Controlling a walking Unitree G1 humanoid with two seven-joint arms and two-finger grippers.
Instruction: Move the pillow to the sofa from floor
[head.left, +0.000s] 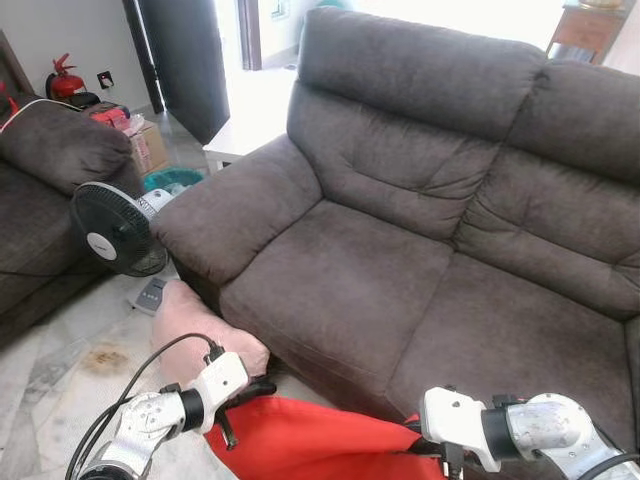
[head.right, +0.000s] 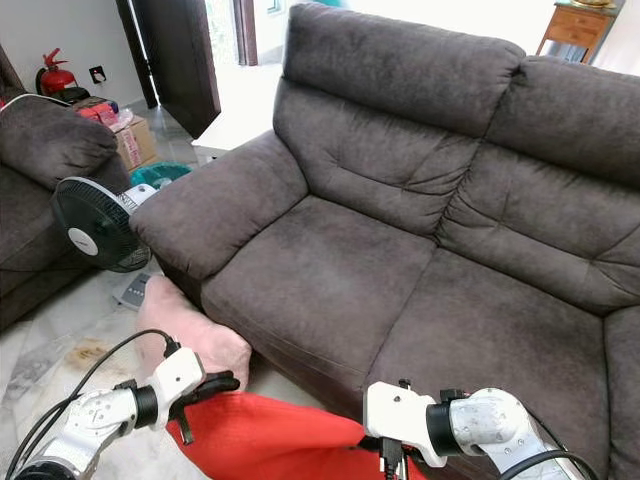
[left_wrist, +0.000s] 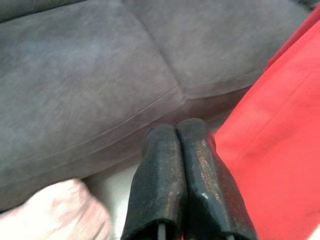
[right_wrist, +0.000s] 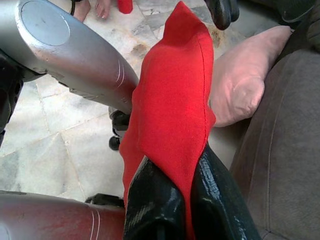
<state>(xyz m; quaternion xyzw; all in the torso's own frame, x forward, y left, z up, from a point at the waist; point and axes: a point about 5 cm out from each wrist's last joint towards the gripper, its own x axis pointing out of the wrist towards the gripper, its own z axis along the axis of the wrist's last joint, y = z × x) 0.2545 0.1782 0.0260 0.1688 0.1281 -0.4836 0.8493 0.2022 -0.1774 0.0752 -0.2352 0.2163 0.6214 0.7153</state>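
A red pillow (head.left: 320, 440) hangs low in front of the dark grey sofa (head.left: 420, 260), stretched between my two arms. My right gripper (right_wrist: 172, 175) is shut on one corner of the red pillow (right_wrist: 175, 90), with the fabric pinched between its fingers. My left gripper (head.left: 245, 393) sits at the pillow's opposite edge. Its two fingers (left_wrist: 160, 165) are pressed together with nothing between them, and the red pillow (left_wrist: 280, 140) lies beside them. A pink pillow (head.left: 195, 325) lies on the floor against the sofa's front corner.
A black standing fan (head.left: 115, 228) stands on the tiled floor left of the sofa's armrest. A second dark sofa (head.left: 50, 160) is at far left, with a cardboard box (head.left: 145, 145) behind it. A person's bare feet (right_wrist: 92, 7) are on the tiles.
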